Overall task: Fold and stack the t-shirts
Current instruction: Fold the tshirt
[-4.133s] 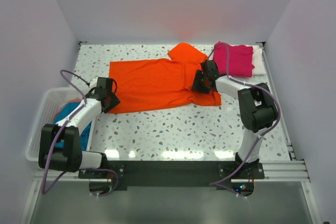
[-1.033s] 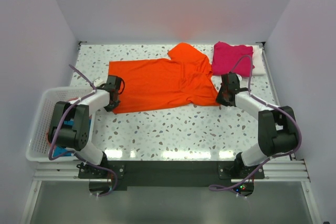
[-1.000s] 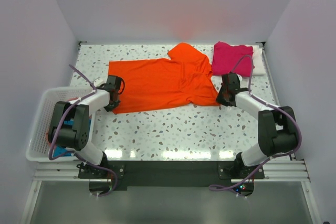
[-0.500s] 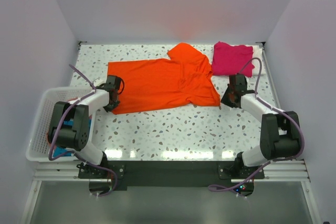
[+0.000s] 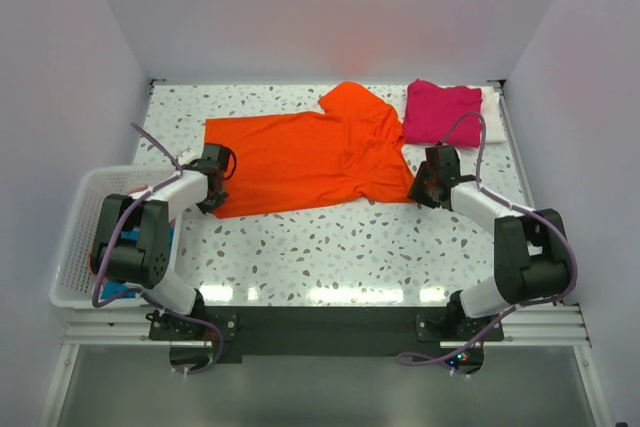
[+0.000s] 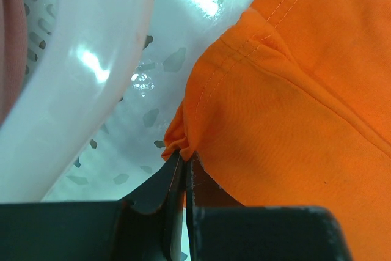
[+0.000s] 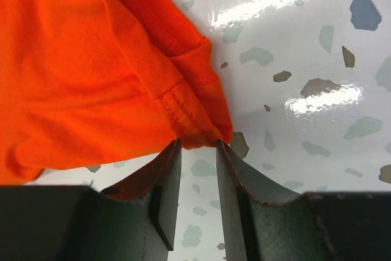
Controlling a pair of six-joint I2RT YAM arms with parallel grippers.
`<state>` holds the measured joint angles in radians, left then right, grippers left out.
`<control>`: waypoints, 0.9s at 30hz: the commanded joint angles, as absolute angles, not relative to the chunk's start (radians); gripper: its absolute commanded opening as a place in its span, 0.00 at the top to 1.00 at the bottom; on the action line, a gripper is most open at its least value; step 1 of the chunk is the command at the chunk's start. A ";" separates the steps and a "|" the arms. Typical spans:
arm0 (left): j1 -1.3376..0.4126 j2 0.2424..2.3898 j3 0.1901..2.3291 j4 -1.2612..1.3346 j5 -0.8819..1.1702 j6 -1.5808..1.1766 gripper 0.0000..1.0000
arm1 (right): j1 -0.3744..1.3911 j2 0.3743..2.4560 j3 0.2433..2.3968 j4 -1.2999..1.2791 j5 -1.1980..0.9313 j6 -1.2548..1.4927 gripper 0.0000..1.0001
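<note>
The orange t-shirt [image 5: 300, 162] lies spread out across the table's far half, one sleeve bunched at the back. My left gripper [image 5: 213, 203] is shut on its near left hem corner [image 6: 183, 145], with the cloth puckered between the tips. At the shirt's near right corner [image 7: 208, 129], my right gripper [image 7: 198, 146] stands open; the hem edge lies just at the fingertips, unclamped. A folded magenta t-shirt [image 5: 440, 112] rests on a white t-shirt [image 5: 493, 119] at the back right. A bit of teal t-shirt [image 5: 114, 289] shows in the basket, mostly hidden by the left arm.
The white slatted basket [image 5: 72, 247] sits at the table's left edge; its rim [image 6: 91, 59] is close beside my left gripper. Speckled tabletop [image 5: 330, 247] runs between the shirt and the arm bases. Walls close in the left, back and right sides.
The right gripper's jaws have narrowed and moved across to the shirt's near right corner; it drifted right, then came back to the corner. The left gripper has closed on the left hem corner.
</note>
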<state>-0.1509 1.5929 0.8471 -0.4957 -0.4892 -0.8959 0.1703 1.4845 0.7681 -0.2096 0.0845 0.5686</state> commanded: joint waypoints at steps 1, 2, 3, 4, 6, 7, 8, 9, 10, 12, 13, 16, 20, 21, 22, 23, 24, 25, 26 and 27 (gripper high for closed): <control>-0.132 1.566 0.853 -0.531 -0.503 -0.879 0.97 | 0.176 1.512 0.785 -0.158 0.120 0.586 0.66; -0.132 1.565 0.851 -0.531 -0.505 -0.879 0.97 | 0.176 1.526 0.788 -0.160 0.127 0.586 0.66; -0.132 1.565 0.853 -0.532 -0.506 -0.876 0.97 | 0.176 1.531 0.792 -0.161 0.143 0.587 0.66; -0.132 1.563 0.851 -0.534 -0.508 -0.876 0.97 | 0.176 1.537 0.795 -0.164 0.147 0.586 0.66; -0.132 1.565 0.853 -0.534 -0.511 -0.871 0.97 | 0.178 1.548 0.795 -0.164 0.156 0.584 0.66; -0.132 1.565 0.856 -0.535 -0.512 -0.871 0.97 | 0.176 1.551 0.792 -0.164 0.163 0.584 0.66; -0.132 1.565 0.854 -0.535 -0.512 -0.868 0.97 | 0.176 1.552 0.790 -0.160 0.167 0.584 0.65; -0.132 1.565 0.856 -0.535 -0.512 -0.867 0.97 | 0.178 1.558 0.787 -0.153 0.167 0.587 0.65; -0.130 1.565 0.856 -0.534 -0.512 -0.868 0.97 | 0.176 1.562 0.784 -0.152 0.169 0.588 0.65; -0.132 1.568 0.857 -0.535 -0.512 -0.867 0.97 | 0.176 1.572 0.784 -0.146 0.172 0.589 0.72; -0.132 1.568 0.859 -0.537 -0.512 -0.865 0.97 | 0.175 1.574 0.784 -0.147 0.176 0.591 0.75; -0.132 1.568 0.857 -0.537 -0.515 -0.864 0.97 | 0.175 1.565 0.793 -0.158 0.192 0.586 0.87; -0.130 1.563 0.861 -0.540 -0.518 -0.858 1.00 | 0.173 1.520 0.815 -0.213 0.222 0.568 0.97; -0.130 1.563 0.862 -0.543 -0.518 -0.859 1.00 | 0.172 1.510 0.821 -0.225 0.239 0.563 0.98; -0.130 1.562 0.864 -0.548 -0.518 -0.858 1.00 | 0.169 1.500 0.833 -0.239 0.245 0.551 0.99; -0.130 1.559 0.868 -0.551 -0.518 -0.856 1.00 | 0.166 1.480 0.839 -0.265 0.250 0.545 0.99; -0.130 1.559 0.871 -0.555 -0.518 -0.857 1.00 | 0.161 1.473 0.844 -0.278 0.253 0.538 0.99; -0.130 1.554 0.871 -0.560 -0.518 -0.854 1.00 | 0.150 1.460 0.848 -0.290 0.256 0.526 1.00; -0.130 1.548 0.873 -0.563 -0.520 -0.856 1.00 | 0.147 1.438 0.850 -0.310 0.262 0.522 1.00; -0.130 1.543 0.874 -0.564 -0.520 -0.856 1.00 | 0.141 1.424 0.848 -0.317 0.262 0.519 1.00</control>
<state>-0.1505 1.5867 0.8471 -0.5144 -0.4862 -0.8703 0.1631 1.5009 0.8051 -0.2672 0.1932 0.5545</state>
